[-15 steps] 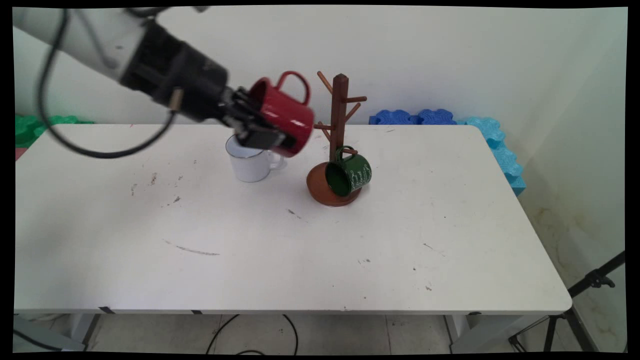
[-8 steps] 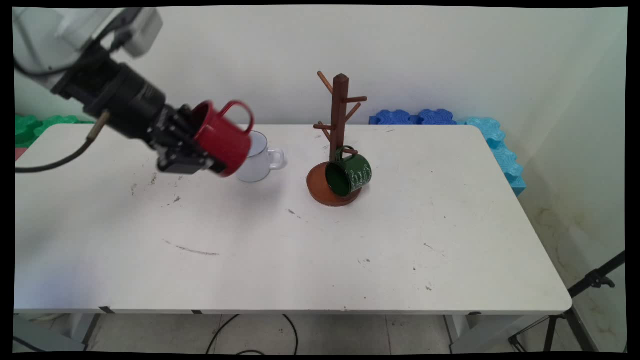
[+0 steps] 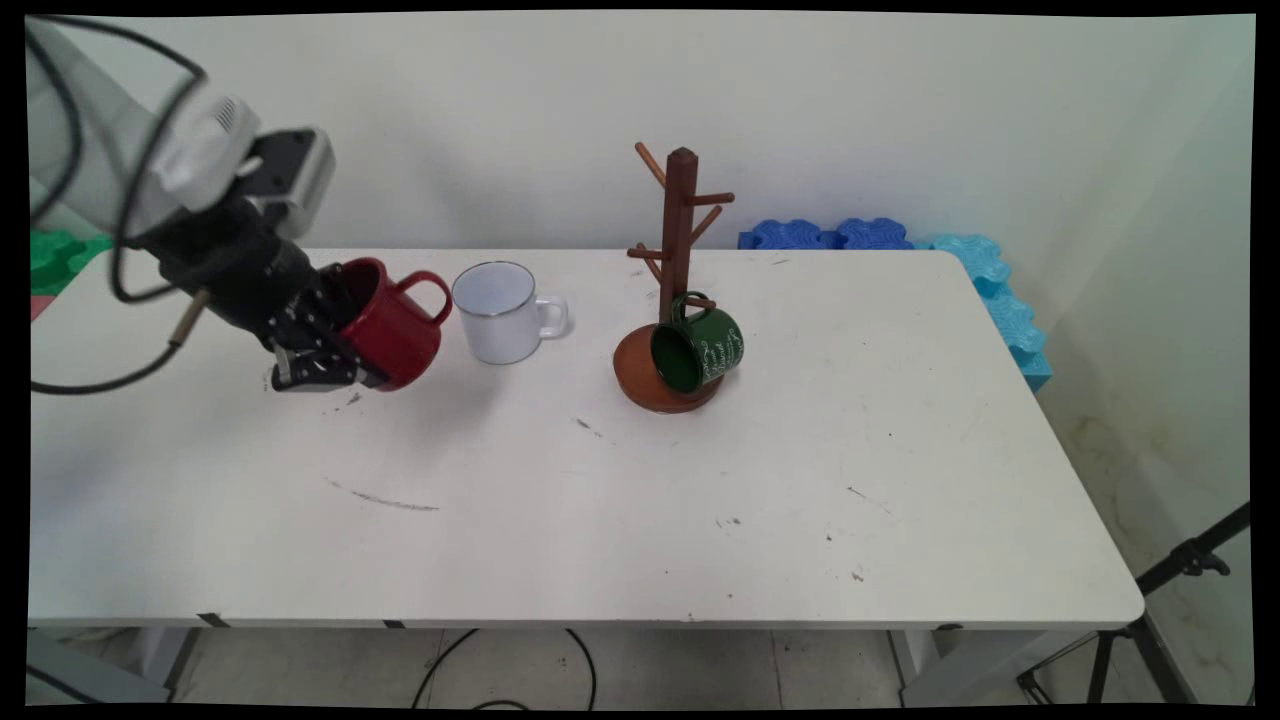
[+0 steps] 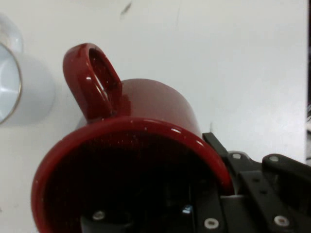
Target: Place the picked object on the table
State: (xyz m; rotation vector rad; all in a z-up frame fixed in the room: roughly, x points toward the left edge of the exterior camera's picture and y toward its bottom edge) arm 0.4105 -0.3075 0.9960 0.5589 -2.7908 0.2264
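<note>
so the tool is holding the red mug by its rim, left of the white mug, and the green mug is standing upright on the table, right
Not quite. The green mug isn't standing on the table: it hangs tilted by its handle from a low peg of the wooden mug tree, over the tree's base, as the main view shows. The rest holds: the tool grips the red mug by its rim, left of the white mug.

A big white table with a flat top (image 3: 620, 520) stands against a plain white wall (image 3: 900, 110). Blue foam puzzle mats (image 3: 900, 240) lean behind the table's far right corner. Green foam mats (image 3: 60, 255) sit past its far left corner. Under the table's near edge, a black cable (image 3: 500, 670) lies on the pale tiled floor (image 3: 700, 670). A black tripod leg (image 3: 1170, 600) stands by the near right corner.
</note>
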